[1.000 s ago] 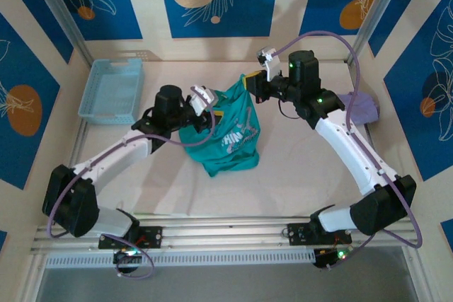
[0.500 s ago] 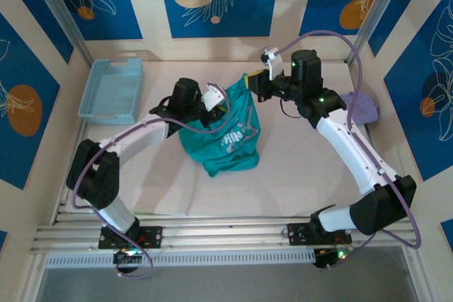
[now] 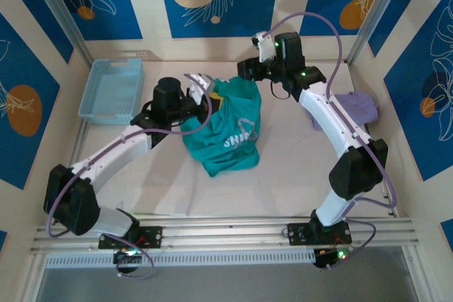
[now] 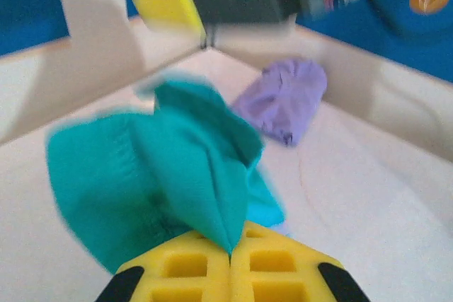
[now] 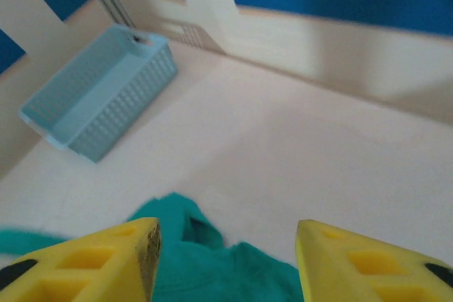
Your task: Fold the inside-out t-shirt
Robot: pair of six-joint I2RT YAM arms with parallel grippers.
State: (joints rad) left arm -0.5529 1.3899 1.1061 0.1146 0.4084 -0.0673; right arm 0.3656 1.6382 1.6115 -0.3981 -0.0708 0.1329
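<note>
Pale table [image 3: 297, 175] with the t-shirt [image 3: 225, 136] mid-table, bunched in a teal heap. Its far edge is lifted and print is showing, so it's nowhere near flat. Looks like the straightening-out stage, before any real fold. The lavender garment [image 3: 357, 107] is off right and the blue basket [image 3: 106, 93] far left, both well apart from the shirt. The left gripper [image 4: 230, 258] has its pads pressed together on a peak of teal cloth at the shirt's upper left. The right gripper [image 5: 225, 237] has its jaws apart with nothing between, hovering just above the shirt's far edge. Next, probably: right drops and pinches an edge, then both spread the cloth.
</note>
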